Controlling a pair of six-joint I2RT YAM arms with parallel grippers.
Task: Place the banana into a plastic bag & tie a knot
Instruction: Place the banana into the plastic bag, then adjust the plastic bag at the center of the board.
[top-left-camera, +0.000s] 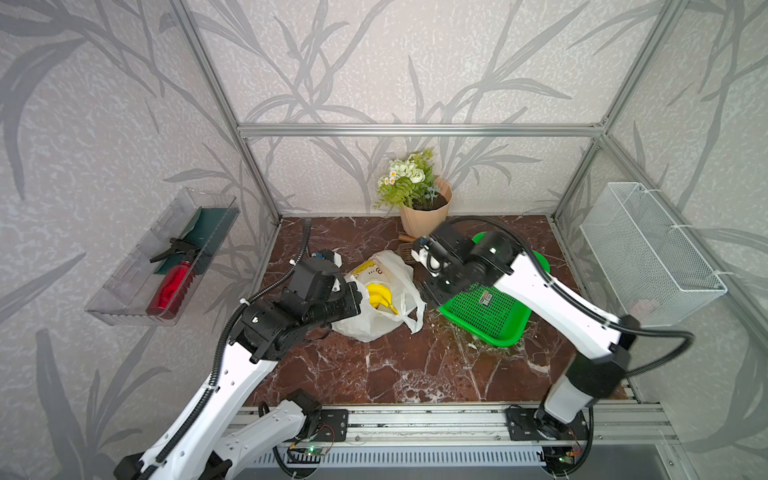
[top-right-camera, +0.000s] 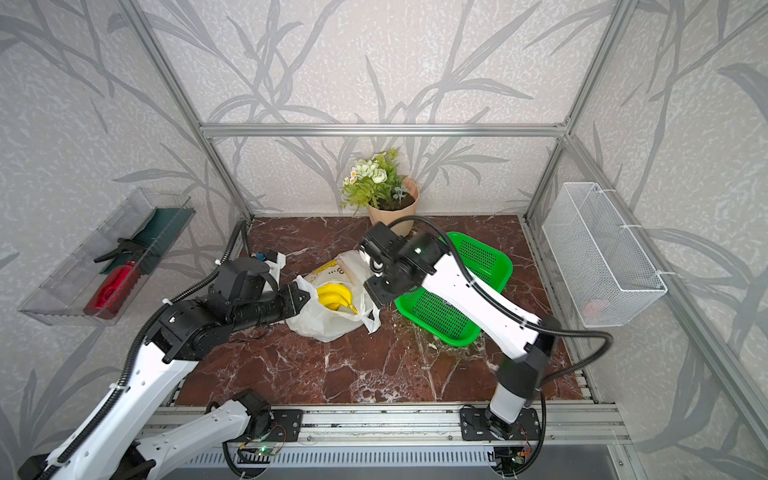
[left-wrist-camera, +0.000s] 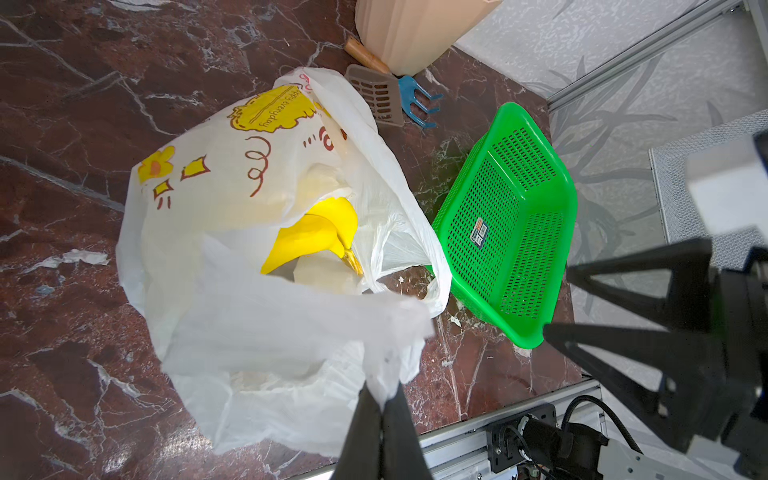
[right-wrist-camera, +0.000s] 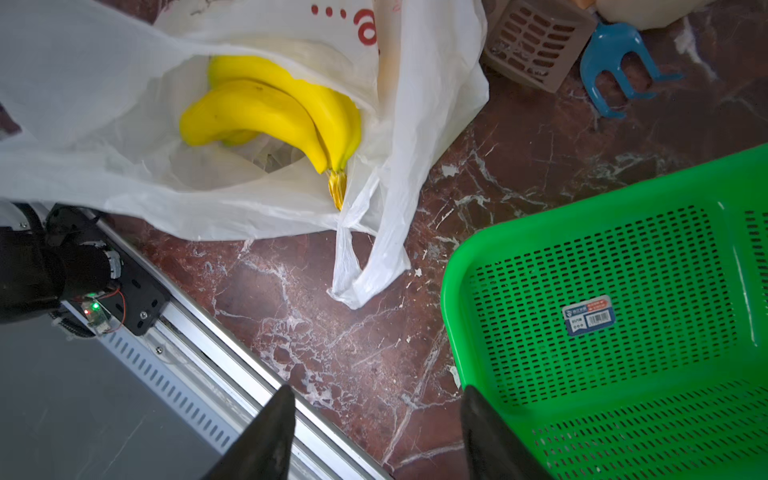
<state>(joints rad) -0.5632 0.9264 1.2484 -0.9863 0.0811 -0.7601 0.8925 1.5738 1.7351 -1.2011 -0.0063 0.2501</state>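
Plastic bag (left-wrist-camera: 199, 195), crinkly white, yellow banana (left-wrist-camera: 320, 228) inside

Left end effector (left-wrist-camera: 382, 400) clamped, right (right-wrist-camera: 379, 395) spread.

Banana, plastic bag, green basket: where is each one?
banana (right-wrist-camera: 270, 108), right wrist view, middle of the fruit.
plastic bag (left-wrist-camera: 257, 332), left wrist view, plain white side.
green basket (top-left-camera: 490, 320), a top view, perforated floor.

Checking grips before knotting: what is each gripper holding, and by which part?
Left gripper pinches the plastic bag by a bunched strip at its mouth rim. Right gripper is open, holding nothing.
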